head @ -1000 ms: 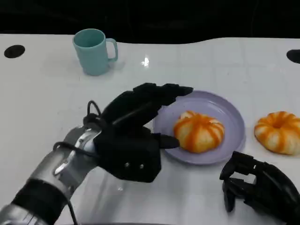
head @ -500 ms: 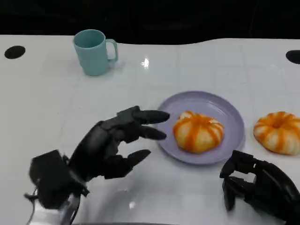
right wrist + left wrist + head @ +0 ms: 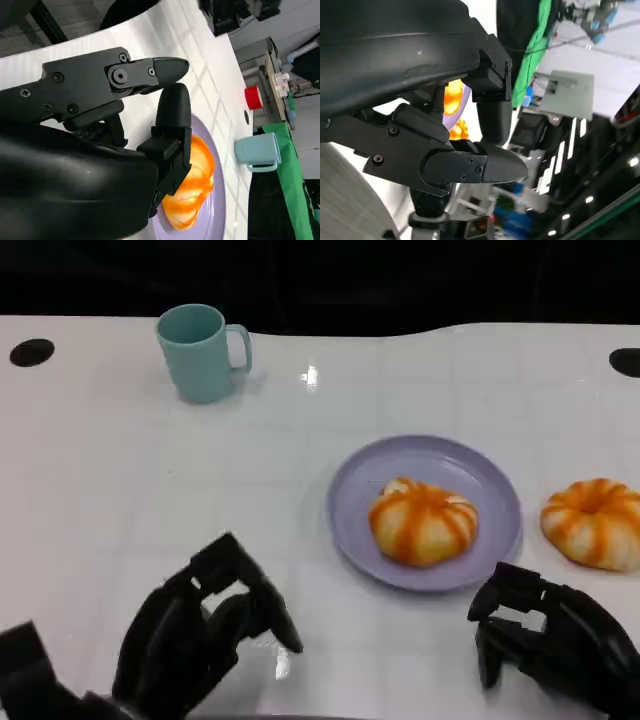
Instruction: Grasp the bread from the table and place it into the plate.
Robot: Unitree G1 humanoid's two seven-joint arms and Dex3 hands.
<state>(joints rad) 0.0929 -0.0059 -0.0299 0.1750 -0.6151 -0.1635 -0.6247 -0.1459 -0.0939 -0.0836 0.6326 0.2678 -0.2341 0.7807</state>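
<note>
Our left hand point(image 3: 195, 640) has pulled back from the plate point(image 3: 500, 502) to the frame's lower left, fingers loosely curled, holding nothing; one bread point(image 3: 424, 521) now sits on the plate, so we judge that placement done. Right hand point(image 3: 550, 645) waits lower right, curled, empty; a 2nd bread point(image 3: 594, 521) lies right of the plate on the white table point(image 3: 100, 460), w/ teal mug point(image 3: 201, 350) upper left and dark bkgd beyond.

A round orange-and-white bread point(image 3: 424, 522) sits in the purple plate point(image 3: 495, 486) (right of the middle), and another bread point(image 3: 594, 522) lies beside it at the right edge.
</note>
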